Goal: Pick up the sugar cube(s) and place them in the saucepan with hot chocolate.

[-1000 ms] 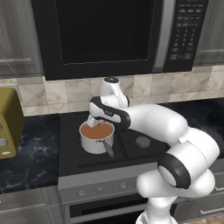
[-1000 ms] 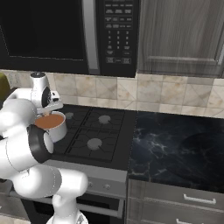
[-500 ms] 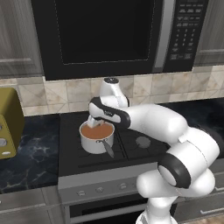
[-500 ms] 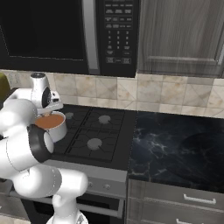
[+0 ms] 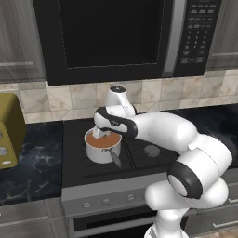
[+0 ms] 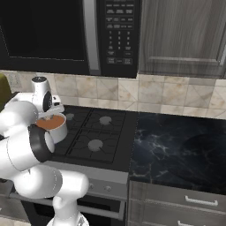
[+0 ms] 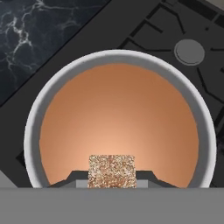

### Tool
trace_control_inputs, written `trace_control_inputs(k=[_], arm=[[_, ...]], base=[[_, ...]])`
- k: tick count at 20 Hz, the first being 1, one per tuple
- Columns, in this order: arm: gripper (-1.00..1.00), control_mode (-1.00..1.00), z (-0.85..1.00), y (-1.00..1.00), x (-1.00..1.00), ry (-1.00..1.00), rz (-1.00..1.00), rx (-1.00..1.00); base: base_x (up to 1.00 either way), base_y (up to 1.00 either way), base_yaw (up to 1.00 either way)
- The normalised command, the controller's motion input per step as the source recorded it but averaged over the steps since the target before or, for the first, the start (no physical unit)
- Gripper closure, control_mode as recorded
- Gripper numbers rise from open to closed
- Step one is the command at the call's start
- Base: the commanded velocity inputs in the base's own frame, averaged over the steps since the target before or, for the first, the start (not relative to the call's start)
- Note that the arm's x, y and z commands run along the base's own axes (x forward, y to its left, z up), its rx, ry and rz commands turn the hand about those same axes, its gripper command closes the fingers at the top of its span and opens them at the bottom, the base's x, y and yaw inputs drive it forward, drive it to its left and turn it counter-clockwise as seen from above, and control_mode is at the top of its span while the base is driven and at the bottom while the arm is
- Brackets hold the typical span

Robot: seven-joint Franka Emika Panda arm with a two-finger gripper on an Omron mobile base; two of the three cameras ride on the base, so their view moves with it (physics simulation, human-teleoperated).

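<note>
The gripper [image 7: 112,175] hangs directly over the saucepan [image 7: 30,131] on the stove's front-left burner, its fingers [image 7: 70,178] clamped on the sugar cube [image 7: 112,170], so the sound move is simply to part them here, low over the liquid, to avoid splashing. The cube is small, speckled tan and square-faced

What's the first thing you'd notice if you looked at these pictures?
The round silver saucepan full of reddish-brown hot chocolate, sitting on the black stove. Right over it the gripper holds a tiny speckled sugar cube between its fingertips. From the base views, the big white arm curls over the pan, with a dark microwave above and a yellow toaster at the left.
</note>
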Motion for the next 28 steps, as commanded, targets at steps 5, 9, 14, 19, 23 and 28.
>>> trace_control_inputs(k=[5,9,14,19,23,28], arm=[[1.00,-1.00,-0.01,0.00,0.02,0.00,0.00,0.00],[1.00,-1.00,-0.01,0.09,0.05,0.00,0.00,-0.01],[1.00,-1.00,0.00,0.13,0.18,0.00,0.00,-0.02],[1.00,-1.00,-0.11,0.08,0.14,0.00,0.00,0.00],[1.00,-1.00,-0.24,0.00,0.00,0.00,0.00,0.00],[1.00,-1.00,-0.24,0.00,0.00,0.00,0.00,0.00]], base=[[0.00,0.00,0.00],[0.00,0.00,0.00],[0.00,0.00,0.00],[0.00,0.00,0.00],[0.00,0.00,0.00],[0.00,0.00,0.00]])
